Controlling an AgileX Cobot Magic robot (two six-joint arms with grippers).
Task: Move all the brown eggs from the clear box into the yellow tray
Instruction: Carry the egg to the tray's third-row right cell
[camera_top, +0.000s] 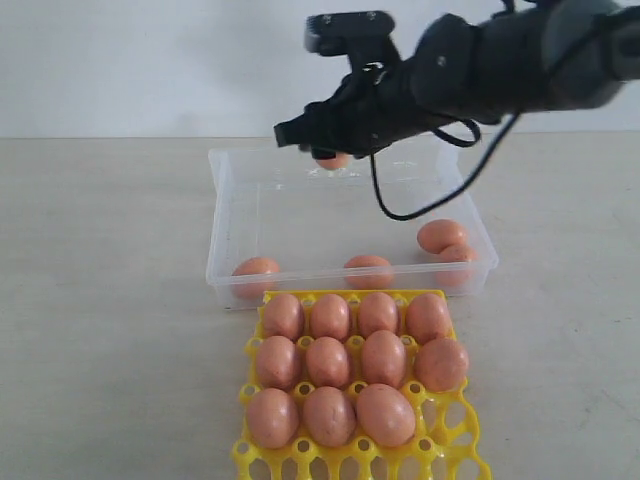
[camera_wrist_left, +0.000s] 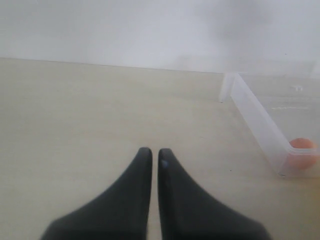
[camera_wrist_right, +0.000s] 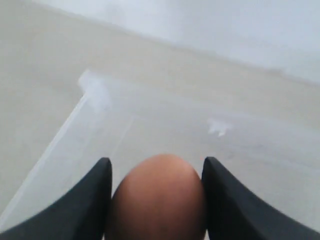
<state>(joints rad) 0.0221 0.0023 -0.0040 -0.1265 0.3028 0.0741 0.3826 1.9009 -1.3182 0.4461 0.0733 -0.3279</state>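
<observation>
The right tool (camera_top: 328, 156) is clamped on one brown egg (camera_wrist_right: 159, 197). Its two smooth, black, curved fingers (camera_wrist_right: 90, 200) press the egg's flanks above the far side of the clear box (camera_top: 216, 215). The egg's long axis runs along the fingers, with one rounded end pointing out just past the tips (the shell is matte, orange-brown). Four loose eggs (camera_top: 368, 268) lie on their sides on the box's see-through plastic floor, near the front wall and right corner. Eleven tray eggs (camera_top: 330, 317) stand on end, long axes upright, in the round cups of the yellow tray (camera_top: 455, 440), a glossy plastic lattice just in front of the box. The left tool (camera_wrist_left: 154, 151) hangs over the pale surface (camera_wrist_left: 75, 125) beside the box. Its dark tapered fingers are drawn together to a slit, holding nothing.
</observation>
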